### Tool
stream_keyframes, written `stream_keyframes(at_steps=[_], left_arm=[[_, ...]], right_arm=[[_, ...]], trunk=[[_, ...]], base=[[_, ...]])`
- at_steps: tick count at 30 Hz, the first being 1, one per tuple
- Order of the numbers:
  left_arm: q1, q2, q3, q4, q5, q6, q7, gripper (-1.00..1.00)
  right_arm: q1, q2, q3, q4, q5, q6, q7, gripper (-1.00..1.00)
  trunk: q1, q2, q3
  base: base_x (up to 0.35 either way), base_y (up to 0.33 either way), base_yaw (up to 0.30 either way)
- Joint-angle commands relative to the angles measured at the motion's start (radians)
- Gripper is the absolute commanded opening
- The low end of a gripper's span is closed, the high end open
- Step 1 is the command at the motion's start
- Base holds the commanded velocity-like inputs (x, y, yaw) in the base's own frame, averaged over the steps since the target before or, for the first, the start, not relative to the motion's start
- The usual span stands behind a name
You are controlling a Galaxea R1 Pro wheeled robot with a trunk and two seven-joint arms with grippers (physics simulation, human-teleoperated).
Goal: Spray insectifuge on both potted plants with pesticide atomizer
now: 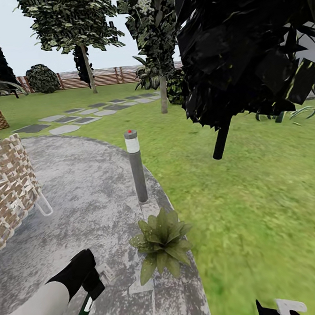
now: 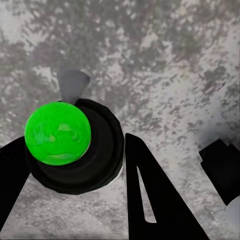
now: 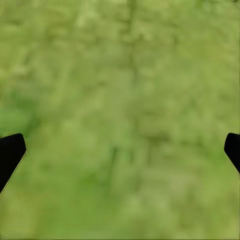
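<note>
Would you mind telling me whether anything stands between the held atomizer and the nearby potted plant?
Nothing visible does. The left gripper holds the pesticide atomizer over the paved patio, and bare paving lies between it and the potted plant. The bollard lamp stands beyond the plant.

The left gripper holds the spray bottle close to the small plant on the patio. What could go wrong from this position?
1. The pesticide atomizer hangs bottom down in the left gripper, off to one side of the potted plant, so spray may land on the patio instead.
2. The grey bollard lamp stands just behind the plant; a forward swing could hit it.
</note>
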Motion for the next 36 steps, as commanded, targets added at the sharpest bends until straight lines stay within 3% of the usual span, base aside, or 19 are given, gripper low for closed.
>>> stream_keyframes(at_steps=[1,10,17,22,30,36], left_arm=[[0.0,0.0,-0.003,-0.002,-0.007,0.003,-0.008,-1.0],[0.0,0.001,0.0,-0.001,-0.004,0.001,-0.005,-1.0],[0.0,0.0,0.0,0.0,-0.002,0.001,-0.004,-1.0],[0.0,0.0,0.0,0.0,0.001,0.001,-0.004,-1.0],[0.0,0.0,0.0,0.0,0.001,0.001,-0.006,-1.0],[0.0,0.0,0.0,0.001,0.001,0.001,-0.006,-1.0]], right_arm=[[-0.001,0.0,-0.009,0.0,0.003,-0.004,0.008,1.0],[-0.001,-0.003,-0.009,-0.002,0.005,-0.004,0.008,1.0],[-0.001,-0.001,-0.007,-0.001,0.005,-0.004,0.008,1.0],[-0.001,0.0,-0.007,0.0,0.063,-0.005,0.008,1.0],[-0.001,0.0,-0.007,0.0,0.072,-0.004,0.007,1.0],[-0.001,0.0,-0.008,0.0,0.072,-0.005,0.007,1.0]], trunk=[[0.0,0.0,-0.001],[0.0,0.0,-0.001],[0.0,0.0,-0.001],[0.0,0.0,-0.001],[0.0,0.0,-0.001],[0.0,0.0,-0.001]], base=[[0.0,-0.175,0.278],[-0.039,-0.257,0.035],[-0.009,-0.043,0.144],[0.0,0.0,0.276],[0.06,-0.138,0.277],[0.11,-0.247,0.061]])
